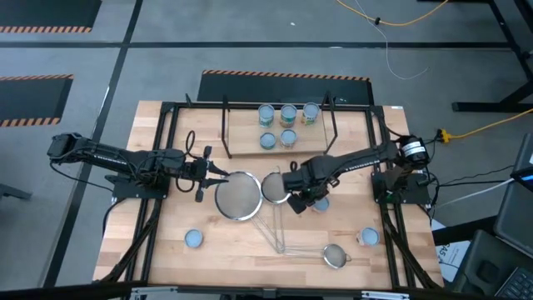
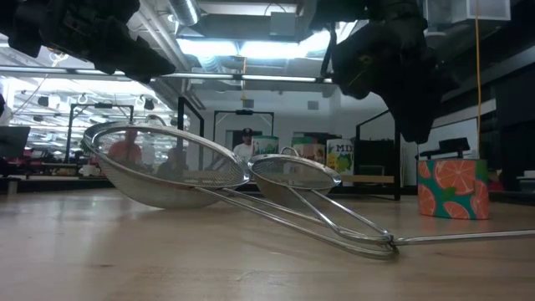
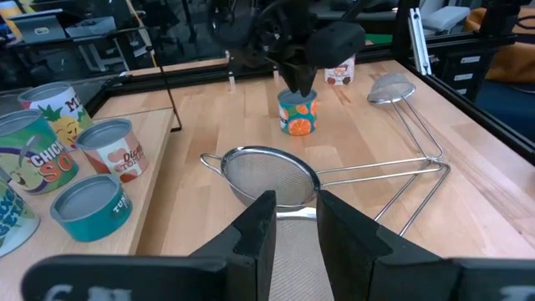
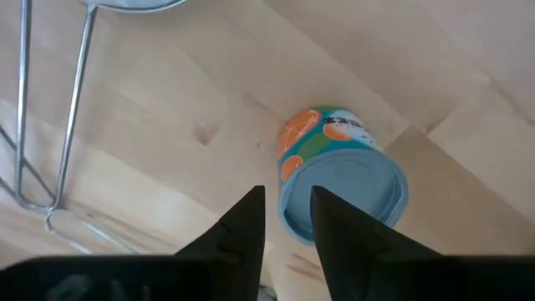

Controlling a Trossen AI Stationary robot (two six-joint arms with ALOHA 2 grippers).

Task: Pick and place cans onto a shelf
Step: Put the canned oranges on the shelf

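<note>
Landmark: large strainer (image 1: 237,198), mesh bowl resting near the table's middle, handle running toward the front edge.
Right gripper: (image 1: 310,202) hovered just to the right of the large strainer, directly above the orange-label can (image 1: 321,203). Fingers stood slightly apart, holding nothing; in the right wrist view the fingertips (image 4: 284,219) sat over the can's (image 4: 341,177) pale round top, not touching it.
Orange-label can: upright on the table, right of the large strainer, just right of the medium strainer (image 1: 274,188); seen in the low view (image 2: 453,188) under the dark gripper (image 2: 415,100).
Left gripper: (image 1: 215,172) waited just left of the large strainer, fingers (image 3: 255,230) narrowly apart and empty, pointing at its mesh rim.
Shelf: (image 1: 241,151) behind the large strainer, carrying 5 cans: 3 in the back row (image 1: 287,113), 2 in the front row (image 1: 277,139).
Loose cans: 1 left of and in front of the large strainer (image 1: 193,238); 1 well to its right near the front (image 1: 369,237).
Small strainer: (image 1: 335,255) in front and to the right of the large strainer, its handle meeting the other handles.
</note>
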